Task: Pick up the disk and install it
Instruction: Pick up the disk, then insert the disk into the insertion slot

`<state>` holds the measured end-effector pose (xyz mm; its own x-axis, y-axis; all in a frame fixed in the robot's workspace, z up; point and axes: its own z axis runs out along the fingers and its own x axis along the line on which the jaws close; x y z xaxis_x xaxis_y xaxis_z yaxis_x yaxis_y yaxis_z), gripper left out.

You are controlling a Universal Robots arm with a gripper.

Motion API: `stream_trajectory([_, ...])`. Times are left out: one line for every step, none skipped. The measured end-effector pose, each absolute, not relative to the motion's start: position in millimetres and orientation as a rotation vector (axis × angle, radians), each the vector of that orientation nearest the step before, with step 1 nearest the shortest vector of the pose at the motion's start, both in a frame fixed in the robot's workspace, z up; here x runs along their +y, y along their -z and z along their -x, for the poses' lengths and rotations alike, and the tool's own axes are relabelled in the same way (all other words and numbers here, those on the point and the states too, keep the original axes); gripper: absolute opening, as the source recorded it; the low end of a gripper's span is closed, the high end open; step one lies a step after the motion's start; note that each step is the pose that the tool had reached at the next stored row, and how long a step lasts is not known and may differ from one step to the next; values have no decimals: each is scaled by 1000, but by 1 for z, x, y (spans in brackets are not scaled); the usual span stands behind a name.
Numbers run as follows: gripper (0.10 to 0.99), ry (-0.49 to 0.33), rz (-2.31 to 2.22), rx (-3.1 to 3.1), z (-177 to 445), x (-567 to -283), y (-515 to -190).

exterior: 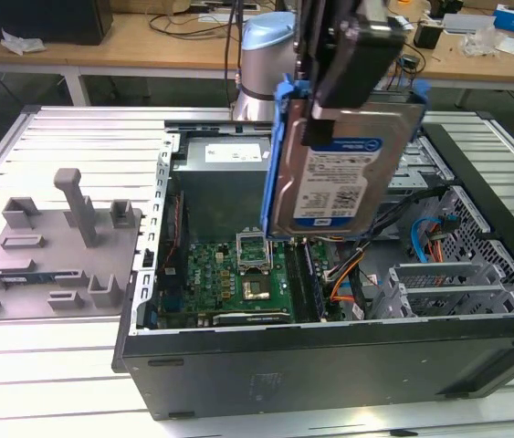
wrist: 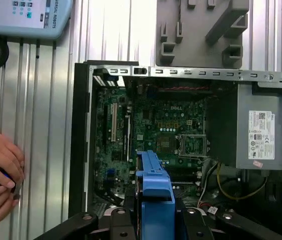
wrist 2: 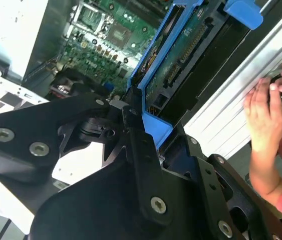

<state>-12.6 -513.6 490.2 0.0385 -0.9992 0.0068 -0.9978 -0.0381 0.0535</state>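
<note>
Holds the disk (exterior: 339,169) clenched in the gripper (exterior: 322,114) (clamped near its upper end, blue bracket and all), tilted near upright in the air above the middle of the open computer case (exterior: 330,370). Reads as the carry step, pick done with, install not yet; likely calls for levelling the disk and lining it up with the drive cage (exterior: 439,278) at the case's edge on the exterior view's right. Reaches down from above the case's far edge.

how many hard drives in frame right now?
1: the disk, gripped by the claw, hanging above the open computer case. More could be hidden inside the case.
</note>
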Motion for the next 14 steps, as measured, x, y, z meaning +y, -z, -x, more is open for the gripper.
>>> stream_trajectory([369, 50, -2232, -2148, 6, -516, -490])
stream_trajectory([369, 50, -2232, -2148, 2, -517, -490])
stream_trajectory([369, 49, -2232, -2148, 2, -518, -490])
stream_trajectory([369, 49, -2232, -2148, 2, -518, -490])
stream_trajectory([369, 49, -2232, -2148, 2, -518, -490])
stream_trajectory([369, 49, -2232, -2148, 2, -518, -490])
stream_trajectory([369, 48, -2232, -2147, 2, -518, -490])
stream_trajectory([369, 48, -2231, -2147, 2, -518, -490])
stream_trajectory([369, 48, -2231, -2147, 2, -518, -490])
stream_trajectory([369, 48, -2231, -2147, 2, -518, -490])
stream_trajectory([369, 48, -2231, -2147, 2, -518, -490])
stream_trajectory([369, 48, -2231, -2147, 2, -518, -490])
stream_trajectory([369, 48, -2231, -2147, 2, -518, -490])
stream_trajectory([369, 48, -2231, -2147, 2, -518, -490])
